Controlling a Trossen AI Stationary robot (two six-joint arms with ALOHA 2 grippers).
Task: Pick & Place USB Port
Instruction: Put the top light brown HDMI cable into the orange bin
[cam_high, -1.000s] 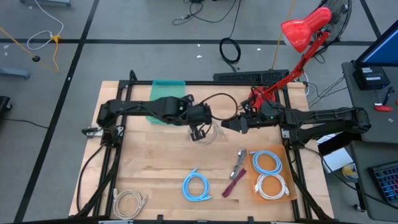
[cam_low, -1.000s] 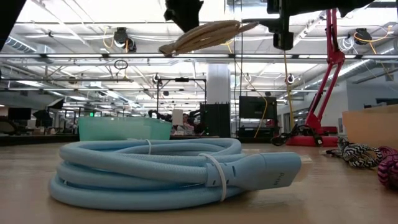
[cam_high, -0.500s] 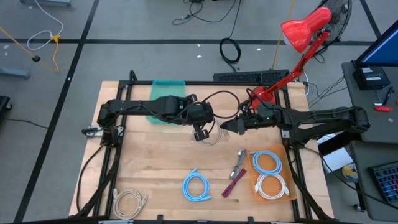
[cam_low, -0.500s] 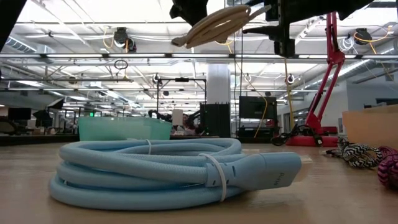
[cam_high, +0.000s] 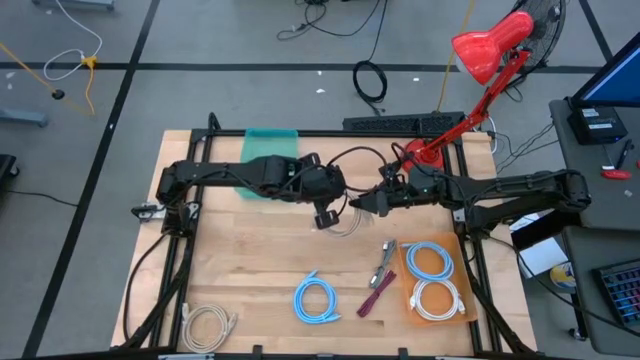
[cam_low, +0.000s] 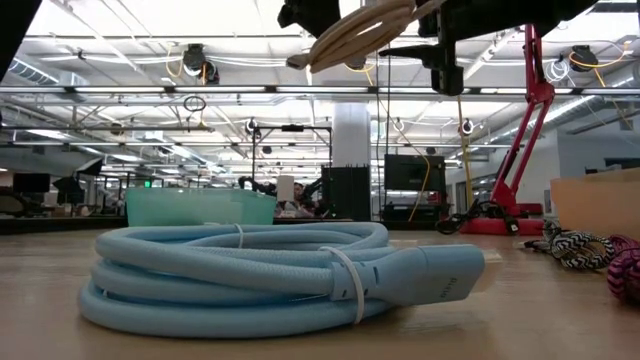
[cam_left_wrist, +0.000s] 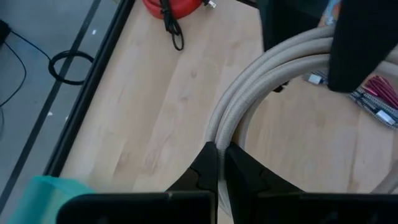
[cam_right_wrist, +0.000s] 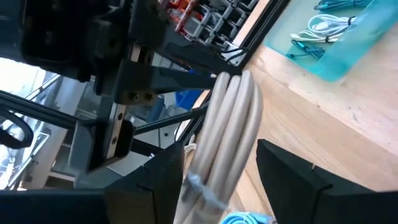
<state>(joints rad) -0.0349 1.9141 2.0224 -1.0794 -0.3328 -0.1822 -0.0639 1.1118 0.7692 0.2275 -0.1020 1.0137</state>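
Midway by the look of it: beige cable coil (cam_left_wrist: 261, 87) lifted clear above the table (cam_high: 250, 270), pinched in left gripper (cam_left_wrist: 217, 163), right gripper (cam_right_wrist: 217, 180) spread around it (handover likely), teal bin (cam_high: 268, 140) placement pending.

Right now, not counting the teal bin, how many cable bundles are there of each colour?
Light blue: 2, blue table coil, blue tray coil
Beige: 2, beige held coil, beige corner coil
White: 1, white tray coil
Black-and-white braided: 1, braided cable
Maroon: 1, maroon cable
Total: 7
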